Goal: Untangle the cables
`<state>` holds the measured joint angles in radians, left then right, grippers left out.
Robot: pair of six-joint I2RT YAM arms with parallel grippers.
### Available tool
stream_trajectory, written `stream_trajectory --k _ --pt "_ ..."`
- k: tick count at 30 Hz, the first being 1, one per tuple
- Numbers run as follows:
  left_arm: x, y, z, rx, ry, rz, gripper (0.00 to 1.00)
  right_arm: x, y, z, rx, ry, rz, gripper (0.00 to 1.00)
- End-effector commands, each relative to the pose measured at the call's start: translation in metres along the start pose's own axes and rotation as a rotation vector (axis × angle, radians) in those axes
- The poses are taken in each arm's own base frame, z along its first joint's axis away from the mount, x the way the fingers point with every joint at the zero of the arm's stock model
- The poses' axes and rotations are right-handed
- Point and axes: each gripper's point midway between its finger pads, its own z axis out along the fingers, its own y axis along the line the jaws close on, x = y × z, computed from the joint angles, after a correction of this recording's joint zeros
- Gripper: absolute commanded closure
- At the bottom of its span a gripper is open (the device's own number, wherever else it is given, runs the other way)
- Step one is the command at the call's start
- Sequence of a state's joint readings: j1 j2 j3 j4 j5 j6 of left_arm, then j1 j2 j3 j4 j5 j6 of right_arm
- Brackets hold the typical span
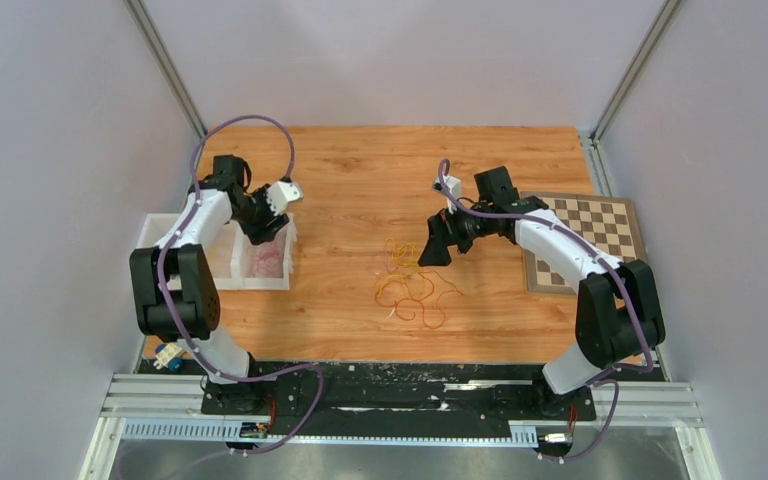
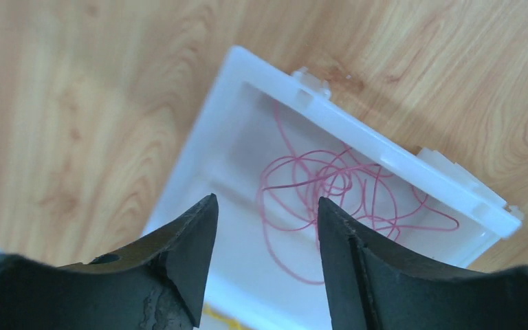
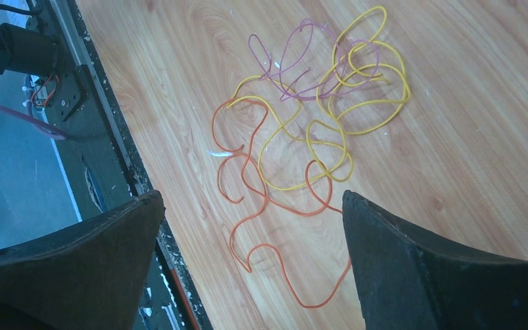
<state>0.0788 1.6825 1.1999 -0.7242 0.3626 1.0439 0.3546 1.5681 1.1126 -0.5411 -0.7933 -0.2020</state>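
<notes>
left gripper [image 2: 267, 206] over the white bin [image 2: 399, 165] at the table's [image 1: 380, 170] left edge. jaws partly apart, nothing between them, not gripping. one pink cable [image 2: 330, 182] lies loose and curly on the bin floor right below the fingertips, clear of both fingers. top view puts it in the bin's right compartment [image 1: 268, 260]. there's a bit of yellow at the bottom edge of the left wrist view, next to the finger; can't tell what it is.

right gripper [image 3: 251, 199] is spread wide and empty, hanging above the tangle [image 1: 410, 285] mid-table without touching it. the tangle is three strands: an orange cable [image 3: 285, 208] on the side toward the arm bases, a yellow cable [image 3: 295, 188] looped through the middle and crossing the orange in several spots, and a purplish-pink cable [image 3: 290, 48] on the far side overlapping the yellow loops. all of it is flat on the wood, well apart from the bin. in the top view the right gripper [image 1: 432, 250] is just beside the pile's right edge.

chessboard [image 1: 585, 240] is on the right of the table, under the right arm.
</notes>
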Motion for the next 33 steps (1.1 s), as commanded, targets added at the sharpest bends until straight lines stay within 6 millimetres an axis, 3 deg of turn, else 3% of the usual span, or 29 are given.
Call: stream_trajectory --k 1,5,8,11,14,15,17,18,19,20,21,22,25,30,33 --pt "-0.041 0.019 -0.051 -0.1 -0.096 0.007 0.35 -0.022 0.002 -0.007 -0.002 -0.041 -0.054 0.0" --pt "-0.056 0.027 -0.074 -0.142 -0.098 0.015 0.31 -0.021 0.002 -0.009 0.01 -0.039 -0.069 0.0" --pt "-0.077 0.031 -0.096 -0.165 -0.151 0.001 0.22 -0.012 -0.007 -0.012 0.061 -0.009 -0.103 0.0" --pt "-0.102 0.008 -0.107 -0.109 -0.213 -0.028 0.02 0.01 -0.022 -0.013 0.137 0.058 -0.123 0.0" --pt "-0.14 -0.039 -0.1 -0.027 -0.278 -0.004 0.0 0.031 -0.027 -0.015 0.172 0.117 -0.107 0.01" --pt "-0.153 -0.044 -0.097 -0.031 -0.323 -0.052 0.0 0.037 -0.028 -0.016 0.182 0.136 -0.102 0.01" --pt "-0.183 -0.079 -0.082 0.025 -0.392 -0.06 0.0 0.05 -0.03 -0.019 0.202 0.171 -0.106 0.02" --pt "-0.182 -0.094 -0.073 0.063 -0.397 -0.062 0.0 0.057 -0.033 -0.02 0.213 0.189 -0.111 0.02" --pt "-0.201 -0.107 -0.069 0.084 -0.455 -0.047 0.0 0.065 -0.034 -0.021 0.222 0.211 -0.114 0.02" --pt "-0.198 -0.117 -0.06 0.094 -0.462 -0.058 0.0 0.071 -0.036 -0.022 0.227 0.227 -0.123 0.03" --pt "-0.208 -0.128 -0.05 0.1 -0.501 -0.055 0.0 0.079 -0.037 -0.022 0.226 0.248 -0.131 0.03" --pt "-0.22 -0.131 -0.05 0.091 -0.548 -0.035 0.0 0.087 -0.038 -0.023 0.229 0.268 -0.139 0.03" --pt "-0.233 -0.165 -0.037 0.158 -0.557 0.01 0.0 0.106 -0.039 -0.023 0.216 0.318 -0.149 0.06" --pt "-0.237 -0.182 -0.028 0.204 -0.56 0.008 0.0 0.114 -0.035 -0.012 0.145 0.327 -0.124 0.13" --pt "-0.233 -0.179 -0.038 0.152 -0.591 0.019 0.0 0.108 -0.039 -0.002 0.122 0.313 -0.121 0.32"
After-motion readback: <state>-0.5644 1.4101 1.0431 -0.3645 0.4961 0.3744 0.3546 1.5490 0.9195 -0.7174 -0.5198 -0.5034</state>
